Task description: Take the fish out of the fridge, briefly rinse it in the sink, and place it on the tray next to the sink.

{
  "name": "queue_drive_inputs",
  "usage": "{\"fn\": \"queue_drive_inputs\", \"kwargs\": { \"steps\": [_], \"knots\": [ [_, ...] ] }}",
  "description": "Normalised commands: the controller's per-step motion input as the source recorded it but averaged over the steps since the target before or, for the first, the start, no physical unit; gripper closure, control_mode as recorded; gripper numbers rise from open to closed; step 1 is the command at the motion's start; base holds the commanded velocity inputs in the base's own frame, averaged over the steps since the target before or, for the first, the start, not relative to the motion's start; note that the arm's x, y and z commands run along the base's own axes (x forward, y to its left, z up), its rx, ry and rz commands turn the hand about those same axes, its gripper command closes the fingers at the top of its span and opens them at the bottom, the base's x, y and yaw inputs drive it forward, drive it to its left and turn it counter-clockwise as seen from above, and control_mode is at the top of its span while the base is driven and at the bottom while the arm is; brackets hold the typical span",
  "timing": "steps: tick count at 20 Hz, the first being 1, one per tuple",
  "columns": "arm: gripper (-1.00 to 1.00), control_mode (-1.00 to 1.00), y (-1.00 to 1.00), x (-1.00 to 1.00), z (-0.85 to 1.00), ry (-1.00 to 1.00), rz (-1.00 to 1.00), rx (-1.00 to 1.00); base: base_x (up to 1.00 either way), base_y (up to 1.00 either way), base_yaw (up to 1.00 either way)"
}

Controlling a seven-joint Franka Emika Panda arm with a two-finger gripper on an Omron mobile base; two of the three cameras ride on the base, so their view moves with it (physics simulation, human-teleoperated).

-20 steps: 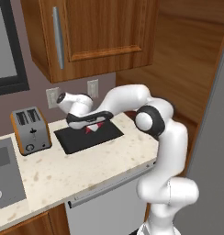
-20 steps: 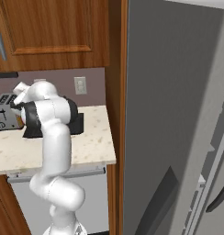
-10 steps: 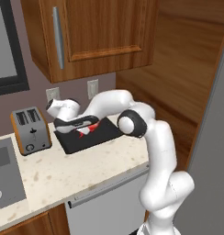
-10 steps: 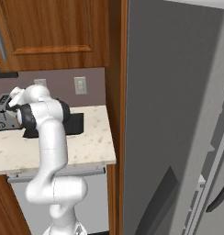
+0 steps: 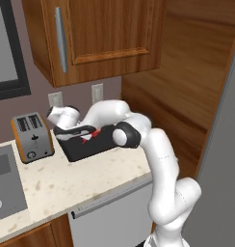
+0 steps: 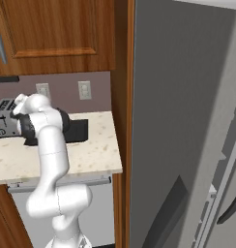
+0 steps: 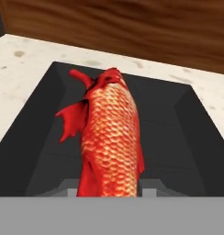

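Observation:
The red-orange fish [image 7: 111,137] lies lengthwise between my gripper's [image 7: 109,186] fingers, head pointing away, over the floor of the black tray [image 7: 178,133]. I cannot tell whether it touches the tray. In the left base view, my gripper [image 5: 85,135] is low over the tray [image 5: 81,150], shut on the fish [image 5: 92,135], of which a red sliver shows. The tray [image 6: 79,131] lies on the counter behind my arm. The dark sink [image 5: 1,181] is at the left edge. The grey fridge [image 6: 183,121] stands on the right.
An orange-sided toaster [image 5: 32,137] stands just left of the tray, between it and the sink. A wooden wall cabinet [image 5: 95,34] hangs above the counter. Wall outlets [image 5: 97,92] sit behind the tray. The fridge door [image 6: 226,160] stands open at the far right.
My hand has swung left and down with the fish, from over the middle of the tray to low over its left part. The elbow has followed. The fish stays between the fingers.

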Motion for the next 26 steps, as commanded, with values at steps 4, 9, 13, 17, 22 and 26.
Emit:
{"fn": "queue_drive_inputs", "kwargs": {
  "steps": [4,9,13,17,22,26],
  "knots": [
    [-1.00,-1.00,0.00,0.00,0.00,0.00,0.00,0.00,0.00,0.00,0.00],
    [-1.00,-1.00,0.09,-0.10,0.38,-0.06,0.00,0.00,0.00,0.00,0.00],
    [-1.00,-1.00,0.07,-0.88,0.53,-0.17,-0.06,0.00,0.00,0.00,0.00],
    [-1.00,-1.00,0.04,-1.00,0.09,-0.17,-0.09,-0.03,0.00,0.00,0.00],
    [-1.00,-1.00,-0.15,-1.00,0.10,-0.31,-0.04,0.00,0.00,0.00,0.00],
    [-1.00,-1.00,-0.61,-1.00,0.35,-0.44,0.00,0.00,0.00,0.00,0.00]
  ]
}}
